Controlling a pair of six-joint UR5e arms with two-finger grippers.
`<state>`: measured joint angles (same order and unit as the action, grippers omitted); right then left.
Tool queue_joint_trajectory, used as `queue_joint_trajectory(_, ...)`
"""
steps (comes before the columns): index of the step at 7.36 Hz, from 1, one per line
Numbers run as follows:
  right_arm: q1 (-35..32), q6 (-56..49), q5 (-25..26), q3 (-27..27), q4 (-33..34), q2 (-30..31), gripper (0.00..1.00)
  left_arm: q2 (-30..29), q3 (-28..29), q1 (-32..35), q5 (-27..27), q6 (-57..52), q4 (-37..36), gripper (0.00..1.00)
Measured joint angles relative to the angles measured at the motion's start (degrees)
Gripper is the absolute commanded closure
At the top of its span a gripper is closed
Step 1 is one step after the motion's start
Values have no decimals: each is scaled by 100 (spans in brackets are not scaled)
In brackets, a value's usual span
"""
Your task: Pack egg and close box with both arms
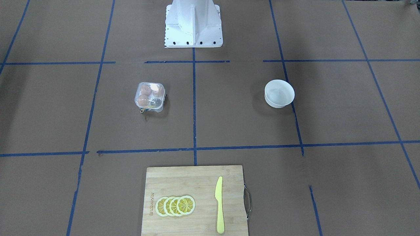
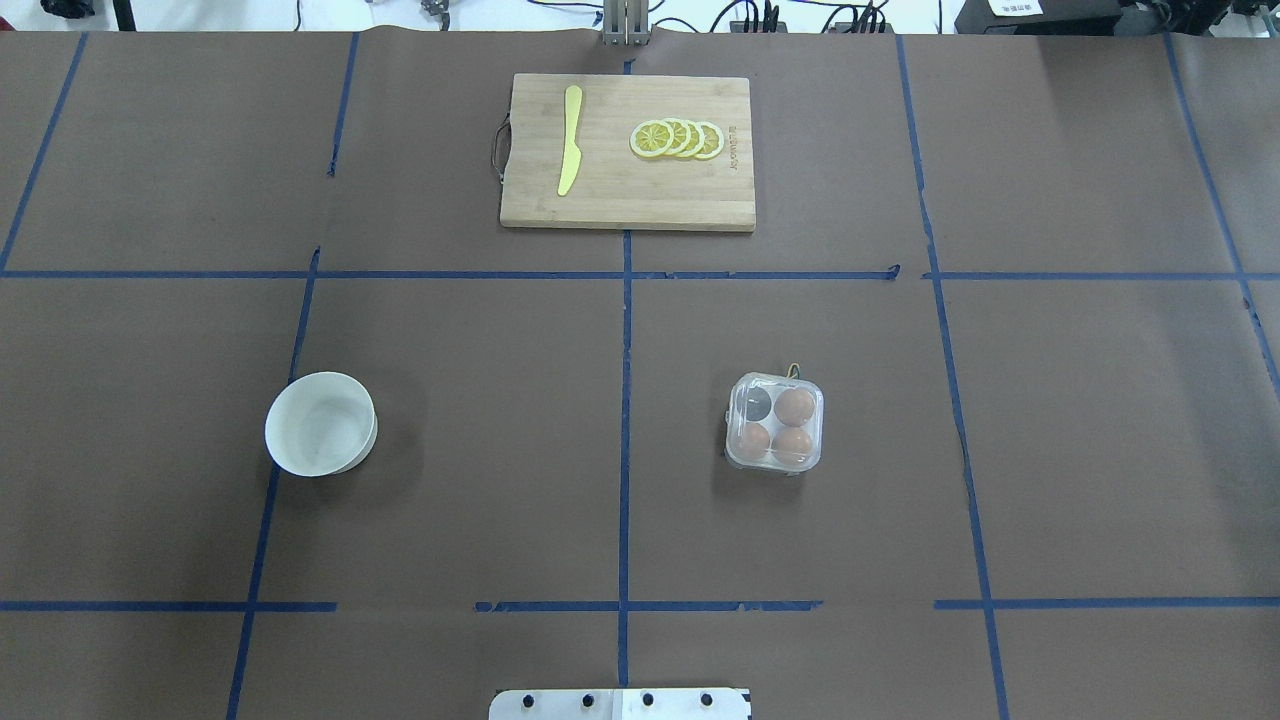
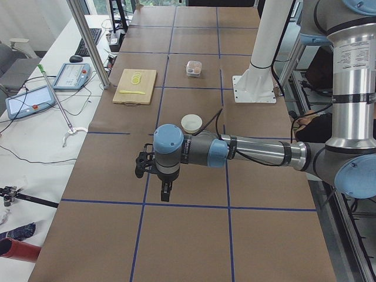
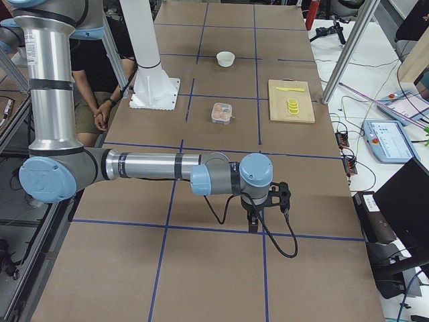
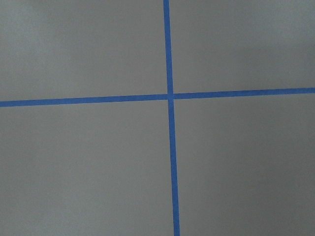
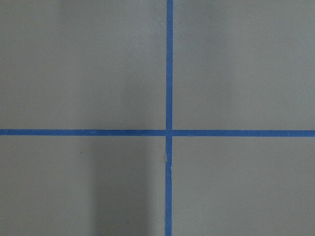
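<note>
- The box point(image 2: 775, 422) sits forward of the white pedestal point(image 1: 193, 23), on the robot's right, with its lid down.
- One egg point(image 2: 795, 406) and two like it fill three cups.
- The bowl point(image 2: 320, 423) sits forward of the pedestal, on the robot's left.
- The left gripper point(image 3: 166, 191) and right gripper point(image 4: 253, 220) hang well off to either side of the pedestal. Whether their fingers are apart or together cannot be told.

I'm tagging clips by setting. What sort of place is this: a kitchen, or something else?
Probably a robotics lab rather than a kitchen. The table is covered in brown paper and gridded with blue tape, a teach pendant lies alongside it, and the jointed left arm reaches over it.
</note>
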<state>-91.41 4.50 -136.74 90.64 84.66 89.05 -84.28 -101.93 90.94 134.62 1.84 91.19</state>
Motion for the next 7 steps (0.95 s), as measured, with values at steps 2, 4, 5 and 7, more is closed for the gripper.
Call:
queue_joint_trajectory(2,38,21,26,-22,44,-28,0,23,11,-11,-3,-12,-4,0)
queue_joint_trajectory(4,148,26,116,-33,216,-22,0,195,-96,-19,41,-51,256,0)
queue_joint_trajectory(5,188,6,199,-20,294,-5,0,255,-115,-19,37,-43,427,0)
queue_joint_trajectory(7,233,-81,265,20,343,39,0,266,-57,-22,-10,-38,536,0)
